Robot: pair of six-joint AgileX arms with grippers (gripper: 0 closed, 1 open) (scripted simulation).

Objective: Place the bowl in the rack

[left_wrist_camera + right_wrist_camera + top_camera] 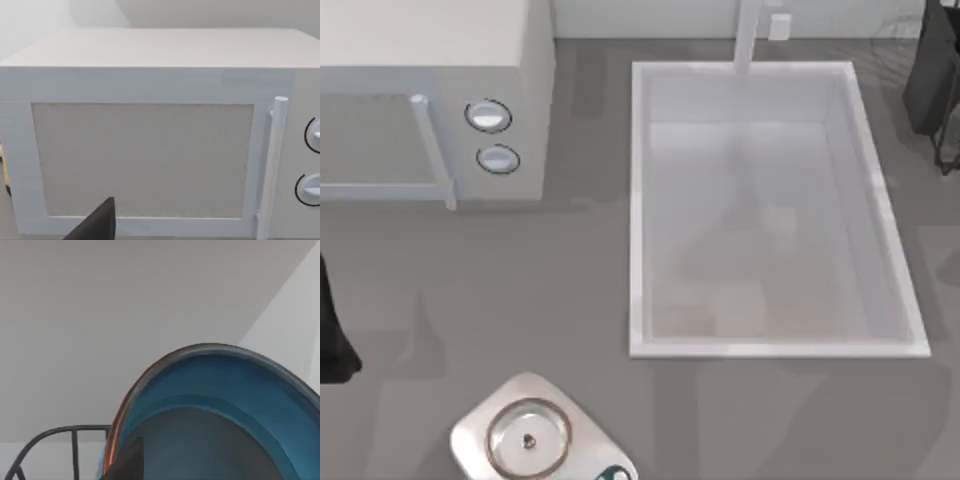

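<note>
Teal-blue glaze fills the bowl (220,385), glossy, with a thin reddish-brown rim, tilted close before the right claw beside the dark wire rack (55,440). Whether that claw grips it I cannot tell. Left arm faces the microwave (150,145).

This is a kitchen, I think a home one. I see a grey countertop (580,290) with a white sink (640,210) set into it, and a faucet (748,35) behind the sink. To the left of the sink stands a white microwave (430,60) with two round knobs (488,116). In front of the sink, to the left, a small steel appliance with a round top and a dial stands. To the right of the sink is a dark wire rack (942,120).
</note>
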